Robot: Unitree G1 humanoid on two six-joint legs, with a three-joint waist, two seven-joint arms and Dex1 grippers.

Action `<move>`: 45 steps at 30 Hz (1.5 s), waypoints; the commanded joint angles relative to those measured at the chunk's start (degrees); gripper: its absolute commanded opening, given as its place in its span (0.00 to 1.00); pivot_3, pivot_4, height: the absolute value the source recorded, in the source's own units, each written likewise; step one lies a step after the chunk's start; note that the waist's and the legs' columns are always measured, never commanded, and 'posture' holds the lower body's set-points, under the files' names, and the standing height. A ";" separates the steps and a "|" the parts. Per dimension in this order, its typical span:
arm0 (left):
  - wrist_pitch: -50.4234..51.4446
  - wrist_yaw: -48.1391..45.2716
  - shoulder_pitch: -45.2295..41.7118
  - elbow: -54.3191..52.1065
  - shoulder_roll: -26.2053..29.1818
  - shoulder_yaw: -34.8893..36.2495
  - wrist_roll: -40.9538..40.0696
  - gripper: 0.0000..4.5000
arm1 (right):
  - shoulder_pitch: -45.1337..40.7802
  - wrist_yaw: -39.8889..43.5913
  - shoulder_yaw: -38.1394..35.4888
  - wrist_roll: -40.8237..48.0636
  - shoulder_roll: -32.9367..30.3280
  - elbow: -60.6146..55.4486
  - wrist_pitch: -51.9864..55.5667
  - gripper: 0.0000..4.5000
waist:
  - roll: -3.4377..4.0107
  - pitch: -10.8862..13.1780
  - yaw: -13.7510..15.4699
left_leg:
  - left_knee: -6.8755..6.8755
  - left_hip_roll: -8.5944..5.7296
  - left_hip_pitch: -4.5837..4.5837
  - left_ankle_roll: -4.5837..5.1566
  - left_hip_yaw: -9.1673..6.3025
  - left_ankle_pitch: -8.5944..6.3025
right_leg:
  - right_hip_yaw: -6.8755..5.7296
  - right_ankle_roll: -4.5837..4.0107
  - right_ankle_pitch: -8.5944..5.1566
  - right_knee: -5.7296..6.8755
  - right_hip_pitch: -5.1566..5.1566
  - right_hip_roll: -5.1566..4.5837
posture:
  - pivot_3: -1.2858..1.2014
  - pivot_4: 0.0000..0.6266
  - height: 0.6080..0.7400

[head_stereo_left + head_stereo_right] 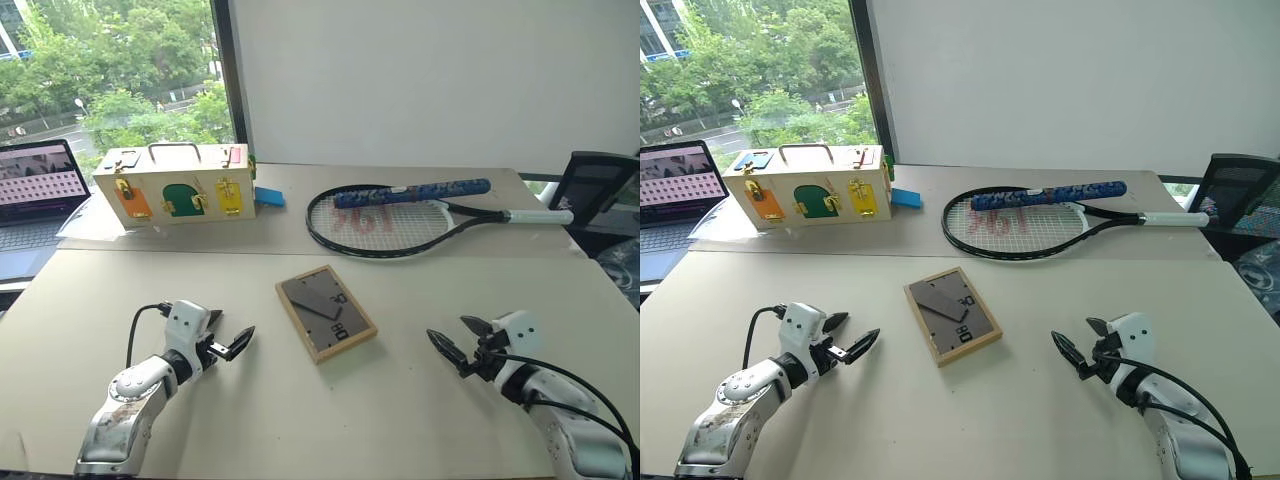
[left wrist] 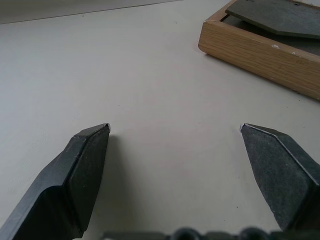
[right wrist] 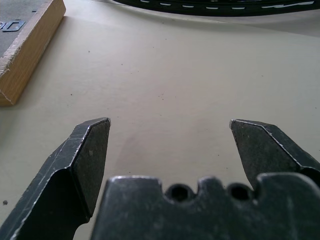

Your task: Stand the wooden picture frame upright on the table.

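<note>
The wooden picture frame [image 1: 326, 312] lies back-up mid-picture. My left gripper [image 1: 233, 345] and right gripper [image 1: 452, 349] gape wide, empty. I'd pinch opposite edges; the stand flap [image 1: 313, 298] looks folded flat, probably.

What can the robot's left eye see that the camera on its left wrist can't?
Only the left eye view takes in the cream wooden box with coloured doors, the black tennis racket with a white grip, the open laptop and the right gripper. Only the left wrist view gives a close look at the light-wood side edge of the small wooden picture frame. Both share that frame lying flat, grey back up, the beige table and the left gripper, jaws open.
</note>
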 commanded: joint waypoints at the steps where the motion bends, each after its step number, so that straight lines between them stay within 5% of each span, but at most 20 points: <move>1: 2.78 -4.36 -2.65 -1.02 3.46 1.31 -3.39 1.00 | -2.15 3.15 -1.18 1.61 -3.36 -1.26 -0.62 0.99 | 0.00 0.00 0.00 | 0.00 0.00 0.00 0.00 0.00 0.00 | 0.00 0.00 0.00 0.00 0.00 0.00 | 0.52 0.24 0.99; 5: 10.32 -11.74 -9.53 -0.76 12.01 4.08 -9.64 1.00 | -10.12 13.41 1.03 3.37 -12.94 -0.25 1.89 0.99 | 0.05 0.15 -0.22 | 0.04 -0.01 -0.08 0.00 0.00 0.10 | 0.00 0.21 0.00 0.04 -0.11 0.00 | 0.52 0.24 0.99; 7: 11.99 -12.82 -9.97 -0.51 15.27 2.53 -8.36 0.88 | -14.31 17.49 5.13 0.62 -16.60 3.08 0.56 0.87 | -0.01 0.06 -0.42 | 0.04 0.00 0.03 0.01 0.00 0.11 | 0.00 0.26 -0.03 0.00 0.00 0.00 | 0.52 0.24 0.99; 11: 17.59 -11.42 -10.79 -4.08 15.84 -3.65 -7.15 0.57 | -25.07 19.87 12.93 -4.67 -16.47 11.15 -1.29 0.58 | -0.03 0.05 -0.82 | -0.09 0.00 0.08 0.08 0.00 -0.02 | 0.00 0.17 -0.15 -0.04 0.05 0.00 | 0.52 0.24 0.99; 18: 22.75 -4.74 -15.82 -5.97 7.93 -12.37 -5.09 0.00 | -36.39 22.02 22.54 -12.20 -10.25 26.62 -7.75 0.06 | -0.05 0.08 0.27 | 0.01 -0.03 -0.24 0.08 -0.01 -0.02 | -0.03 -0.07 0.01 0.00 -0.13 0.00 | 0.52 0.24 0.99; 25: 22.99 -2.86 -16.70 -6.47 4.99 -16.67 -2.28 0.00 | -36.36 26.31 26.72 -12.18 -4.53 26.09 -7.93 0.01 | -0.04 0.07 0.30 | 0.06 -0.05 -0.23 0.07 -0.04 -0.01 | -0.03 -0.04 0.05 0.04 -0.09 0.00 | 0.52 0.24 0.99; 37: 21.02 -8.04 -15.22 -5.61 9.44 -17.86 -0.24 0.00 | -25.41 28.09 28.49 -7.64 -5.63 -0.55 7.42 0.01 | -0.03 0.06 0.13 | 0.08 -0.05 -0.17 0.04 -0.05 0.01 | -0.03 -0.03 0.06 0.08 -0.08 0.00 | 0.52 0.24 0.99; 45: 21.03 -11.30 -12.45 -6.36 12.88 -17.55 -0.24 0.00 | -27.22 25.65 27.52 -11.50 -8.04 5.56 5.53 0.01 | -0.03 0.06 0.00 | 0.08 -0.05 -0.16 0.05 -0.05 0.01 | -0.03 -0.03 0.05 0.06 -0.07 0.00 | 0.52 0.24 0.99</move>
